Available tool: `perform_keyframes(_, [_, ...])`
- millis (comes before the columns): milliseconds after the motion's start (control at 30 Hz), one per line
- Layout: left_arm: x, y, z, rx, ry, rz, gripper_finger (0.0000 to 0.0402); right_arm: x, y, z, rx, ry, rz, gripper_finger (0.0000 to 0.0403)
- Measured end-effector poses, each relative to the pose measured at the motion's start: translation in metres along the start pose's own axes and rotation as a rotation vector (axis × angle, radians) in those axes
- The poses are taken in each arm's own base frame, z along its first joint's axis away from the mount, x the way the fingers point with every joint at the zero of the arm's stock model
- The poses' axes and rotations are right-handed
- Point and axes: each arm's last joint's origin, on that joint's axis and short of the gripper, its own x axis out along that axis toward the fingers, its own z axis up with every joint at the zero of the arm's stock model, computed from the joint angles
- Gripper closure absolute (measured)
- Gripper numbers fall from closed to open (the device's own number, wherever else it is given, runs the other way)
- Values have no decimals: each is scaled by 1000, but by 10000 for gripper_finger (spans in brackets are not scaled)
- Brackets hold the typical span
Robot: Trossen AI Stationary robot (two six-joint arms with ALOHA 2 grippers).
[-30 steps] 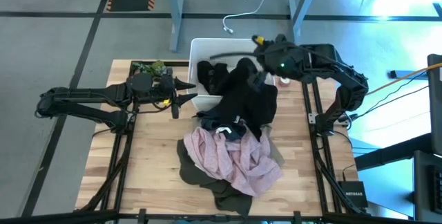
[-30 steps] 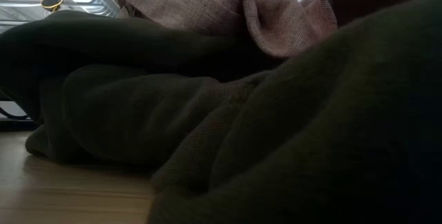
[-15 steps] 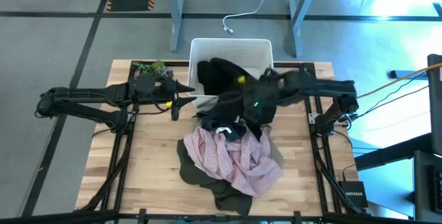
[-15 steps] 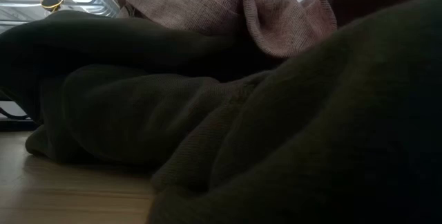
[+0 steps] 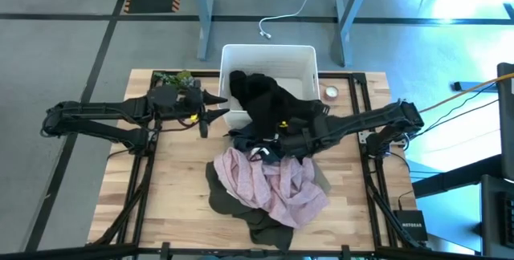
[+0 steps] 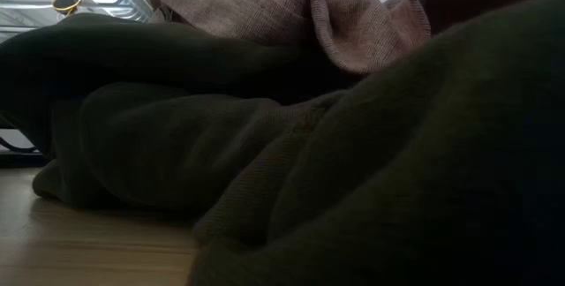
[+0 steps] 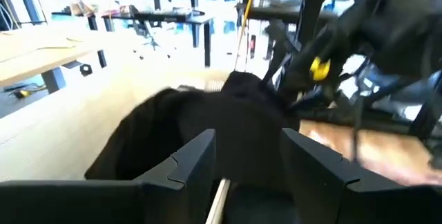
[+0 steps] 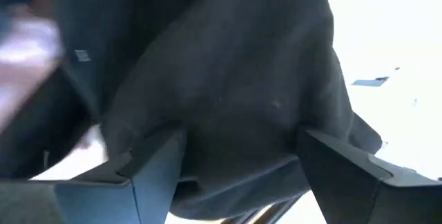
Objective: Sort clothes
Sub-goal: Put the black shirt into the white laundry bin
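Observation:
A black garment (image 5: 269, 103) lies partly in the white bin (image 5: 299, 58) and hangs over the bin's near rim onto the pile. The pile has a pale pink garment (image 5: 269, 181) on top of a dark olive one (image 5: 261, 226), which fills the low view (image 6: 353, 171). My right gripper (image 5: 283, 140) is open, low over the black garment's near part, and black cloth (image 8: 228, 92) bulges between its fingers. My left gripper (image 5: 215, 109) is open and empty beside the bin's left wall, facing the black garment (image 7: 207, 120). My right gripper has its open fingers (image 8: 131, 175) on either side of a bulge of the black garment, coming from the table's right and slanting down. I cannot tell whether they touch the cloth.
A small green plant (image 5: 175, 78) stands at the far left beside the bin. A small round object (image 5: 329, 93) lies right of the bin. Bare wood (image 5: 181, 188) shows left of the pile and bare wood (image 5: 353, 204) shows right of it.
My right gripper has swung from above the bin's far right corner down and toward the table's near side, onto the black garment by the pile. The black garment, drawn up toward the gripper before, now lies lower, slumped in the bin and over its near rim.

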Motion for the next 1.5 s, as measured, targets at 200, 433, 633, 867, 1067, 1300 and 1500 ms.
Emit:
perform_keyframes(200, [0,-1,3,-27,-29,-6,245,2,2,-1,-13,-20,-32,154])
perform_keyframes(433, [0,-1,3,-27,-28,-5,245,-19,-9,9,20,-103,-7,318])
perform_keyframes(633, [0,-1,3,-26,-26,-5,245,-45,-27,20,50,-210,2,383])
perform_keyframes(867, [0,-1,2,-26,-20,-5,245,-68,-40,25,181,-252,154,395])
perform_keyframes(1067, [0,-1,2,-25,-16,-5,245,-62,-26,17,286,-64,363,316])
perform_keyframes(1300, [0,-1,0,-30,2,-4,245,-30,-7,7,259,46,254,193])
perform_keyframes(1500, [0,-1,0,-29,4,-3,245,2,10,-2,210,66,129,145])
